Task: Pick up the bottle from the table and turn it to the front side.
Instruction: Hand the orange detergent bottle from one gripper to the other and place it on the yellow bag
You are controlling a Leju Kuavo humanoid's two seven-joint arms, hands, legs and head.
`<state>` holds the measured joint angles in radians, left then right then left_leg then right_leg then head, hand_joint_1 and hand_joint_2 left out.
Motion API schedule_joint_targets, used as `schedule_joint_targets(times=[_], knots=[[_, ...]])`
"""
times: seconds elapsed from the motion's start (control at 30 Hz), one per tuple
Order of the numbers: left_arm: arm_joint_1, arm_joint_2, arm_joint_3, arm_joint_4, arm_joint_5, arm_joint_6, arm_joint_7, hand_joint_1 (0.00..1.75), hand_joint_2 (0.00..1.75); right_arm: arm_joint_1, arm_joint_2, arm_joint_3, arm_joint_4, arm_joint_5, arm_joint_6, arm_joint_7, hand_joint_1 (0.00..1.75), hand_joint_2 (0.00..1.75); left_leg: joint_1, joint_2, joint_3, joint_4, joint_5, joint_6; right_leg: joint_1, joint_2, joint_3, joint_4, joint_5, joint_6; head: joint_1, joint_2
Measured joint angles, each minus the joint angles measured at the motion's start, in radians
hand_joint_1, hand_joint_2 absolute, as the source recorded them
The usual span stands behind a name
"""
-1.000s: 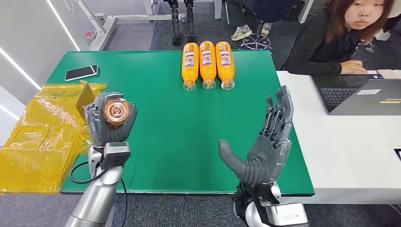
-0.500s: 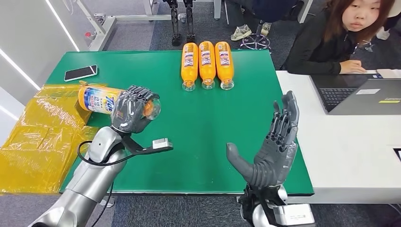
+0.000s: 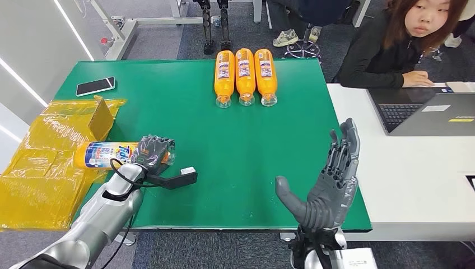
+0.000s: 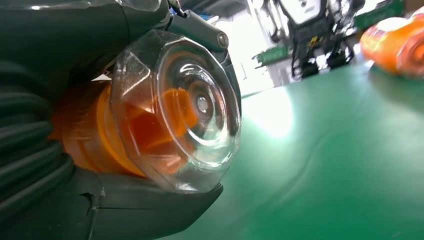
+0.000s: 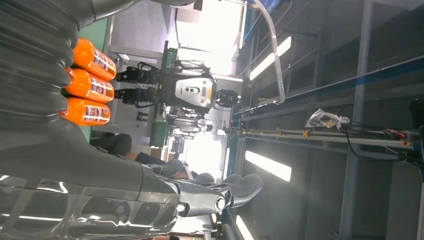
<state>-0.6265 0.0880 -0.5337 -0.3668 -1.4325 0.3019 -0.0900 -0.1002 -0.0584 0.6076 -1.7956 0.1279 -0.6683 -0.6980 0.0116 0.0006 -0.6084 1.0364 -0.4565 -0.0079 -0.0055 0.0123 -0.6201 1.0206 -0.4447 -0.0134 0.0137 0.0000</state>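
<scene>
The left hand (image 3: 152, 150) is wrapped around the bottle (image 3: 106, 154), which lies on its side low at the table's (image 3: 213, 168) eight o'clock edge, its printed label facing up and its length stretching out toward nine o'clock over the yellow plastic sheet (image 3: 45, 174). In the left wrist view the clear faceted end of the bottle (image 4: 175, 107) sits right between the dark fingers (image 4: 145, 210), orange liquid showing through, so the grasp looks firm. The pick-up is done, and the label now shows to the camera — so the turn seems largely made, though I cannot tell whether the bottle already rests on the surface or hangs just above it. What is left, by my judgement, is to settle it flat and let go. The right hand (image 3: 327, 179) stands upright at about five o'clock, fingers spread and holding nothing. Three other orange bottles (image 3: 245, 75) lie side by side at twelve o'clock, label up — likely the finished ones. A phone (image 3: 96, 86) sits at ten o'clock, and a person (image 3: 392, 45) works at a laptop (image 3: 425, 112) around two o'clock.
</scene>
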Motion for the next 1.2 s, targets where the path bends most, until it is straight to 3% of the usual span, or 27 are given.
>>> schedule_joint_targets(times=[0.13, 0.27, 0.5, 0.7, 0.9, 0.97, 1.07, 1.13, 1.2], knots=[[-0.004, 0.003, -0.003, 0.013, -0.003, -0.017, 0.010, 1.64, 1.75, 0.000, 0.000, -0.001, 0.000, -0.001, 0.000, 0.000, 0.00, 1.75, 0.000, 0.000, 0.000, 0.000, 0.000, 0.000, 0.000, 0.000, 0.000, 0.000, 0.000, 0.000, 0.000, 0.000], [-0.014, 0.029, -0.007, 0.059, 0.000, -0.135, 0.085, 0.00, 1.75, -0.009, 0.000, -0.008, 0.006, -0.025, 0.000, 0.000, 0.00, 1.75, 0.000, 0.000, 0.000, 0.000, 0.000, 0.000, 0.000, 0.000, 0.000, 0.000, 0.000, 0.000, 0.000, 0.000], [-0.038, 0.057, -0.007, 0.076, 0.014, -0.140, 0.101, 0.00, 1.75, -0.027, -0.002, -0.010, 0.024, -0.051, 0.000, 0.001, 0.00, 1.75, 0.000, 0.000, 0.000, 0.000, 0.000, 0.000, 0.000, 0.000, 0.000, 0.001, 0.000, 0.000, 0.000, 0.000], [-0.044, 0.058, -0.007, 0.078, 0.010, -0.049, 0.080, 0.00, 1.75, -0.042, -0.003, -0.010, 0.041, -0.055, 0.000, 0.001, 0.00, 1.75, 0.000, 0.000, 0.000, 0.000, 0.001, -0.001, 0.000, -0.001, 0.000, 0.001, 0.000, 0.000, 0.000, 0.000], [-0.062, 0.050, -0.007, 0.076, -0.031, 0.020, 0.114, 0.00, 1.75, -0.050, -0.003, -0.016, 0.051, -0.045, 0.000, 0.001, 0.00, 1.75, 0.000, 0.000, 0.000, 0.000, 0.001, -0.001, 0.000, -0.001, 0.000, 0.001, 0.000, 0.000, 0.000, 0.000], [-0.062, 0.040, -0.002, 0.067, 0.022, 0.043, 0.035, 0.00, 1.75, -0.048, -0.003, -0.021, 0.051, -0.033, 0.000, 0.000, 0.00, 1.75, 0.000, -0.001, 0.000, 0.000, 0.001, -0.001, 0.000, -0.001, 0.000, 0.001, 0.000, 0.000, 0.000, 0.000], [-0.053, 0.013, 0.029, 0.036, 0.184, 0.025, -0.207, 0.00, 1.75, -0.041, -0.003, -0.031, 0.050, -0.021, 0.000, 0.000, 0.00, 1.75, 0.000, -0.002, 0.000, 0.000, 0.001, -0.001, 0.000, -0.003, 0.000, 0.001, 0.000, 0.000, 0.000, 0.000], [-0.031, -0.004, 0.059, -0.010, 0.341, -0.091, -0.398, 0.00, 1.75, -0.036, -0.004, -0.037, 0.050, -0.022, 0.000, 0.000, 0.00, 1.75, -0.001, -0.001, 0.000, 0.000, 0.000, -0.001, -0.001, -0.001, 0.000, 0.001, 0.000, 0.000, 0.000, 0.000], [0.015, -0.006, 0.078, -0.112, 0.559, -0.286, -0.544, 0.00, 1.75, -0.027, -0.007, -0.043, 0.049, -0.031, 0.000, 0.000, 0.00, 1.75, -0.001, 0.001, 0.000, 0.000, 0.000, 0.000, -0.001, 0.002, 0.000, 0.001, 0.000, 0.000, 0.000, 0.000]])
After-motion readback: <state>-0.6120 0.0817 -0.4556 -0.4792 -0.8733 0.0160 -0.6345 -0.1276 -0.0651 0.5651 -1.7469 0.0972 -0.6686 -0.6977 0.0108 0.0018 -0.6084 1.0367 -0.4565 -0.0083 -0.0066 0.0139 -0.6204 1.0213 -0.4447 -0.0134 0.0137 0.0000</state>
